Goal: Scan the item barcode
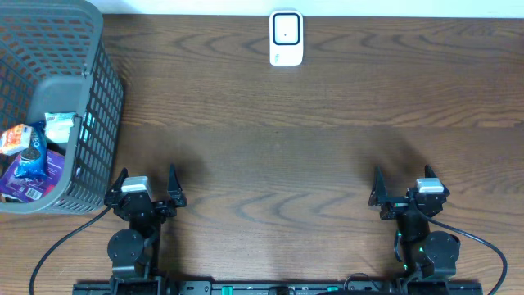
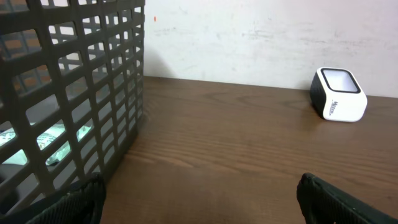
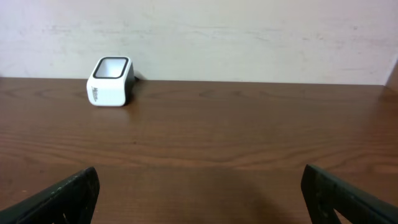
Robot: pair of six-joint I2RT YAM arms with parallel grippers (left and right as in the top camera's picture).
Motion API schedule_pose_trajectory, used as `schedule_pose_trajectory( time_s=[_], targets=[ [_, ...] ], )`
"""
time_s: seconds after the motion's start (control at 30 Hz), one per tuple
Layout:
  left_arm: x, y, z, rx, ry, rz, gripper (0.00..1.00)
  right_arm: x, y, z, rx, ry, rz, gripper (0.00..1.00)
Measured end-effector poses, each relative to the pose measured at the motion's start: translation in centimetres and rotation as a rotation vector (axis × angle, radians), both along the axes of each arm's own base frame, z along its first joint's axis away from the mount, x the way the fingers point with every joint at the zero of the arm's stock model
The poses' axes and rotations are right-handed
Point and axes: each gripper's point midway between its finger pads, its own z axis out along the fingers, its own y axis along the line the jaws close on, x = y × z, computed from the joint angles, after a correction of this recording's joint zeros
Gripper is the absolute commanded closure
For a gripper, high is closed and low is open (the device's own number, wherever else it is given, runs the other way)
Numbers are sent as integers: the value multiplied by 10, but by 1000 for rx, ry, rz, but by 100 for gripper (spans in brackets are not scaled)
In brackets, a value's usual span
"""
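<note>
- Several snack packets (image 1: 31, 162), the barcode items, heaped inside the grey mesh basket (image 1: 100, 106), just ahead and to the left of the left gripper (image 1: 147, 174).
- Probably light, soft and crinkly, with slick film wrappers; easily crushed if squeezed hard.
- Best taken by a flat sealed edge or across the narrow width, leaving the printed back free; barcode position not visible from here.
- Reach judged awkward: tall basket walls, overlapping packets.
- Spread wide and holding nothing, the left gripper, well above the brown wooden surface (image 1: 270, 164).
- Likewise spread wide and empty, the right gripper (image 1: 402, 174), well apart from the basket.
- Small white scanner (image 1: 286, 38) far ahead, between both grippers, near the back edge of the surface.
</note>
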Motion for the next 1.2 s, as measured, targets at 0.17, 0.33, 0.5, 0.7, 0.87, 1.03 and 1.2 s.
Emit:
schedule_pose_trajectory(
  time_s=[0.17,0.33,0.5,0.7,0.87,1.03,1.2],
  targets=[
    [0,0,0,0,0,0,2,0,0,0,0,0,0,1],
    [0,0,0,0,0,0,2,0,0,0,0,0,0,1],
    [0,0,0,0,0,0,2,0,0,0,0,0,0,1],
    [0,0,0,0,0,0,2,0,0,0,0,0,0,1],
    [0,0,0,0,0,0,2,0,0,0,0,0,0,1],
    [0,0,0,0,0,0,2,0,0,0,0,0,0,1],
    [0,0,0,0,0,0,2,0,0,0,0,0,0,1]
  ],
)
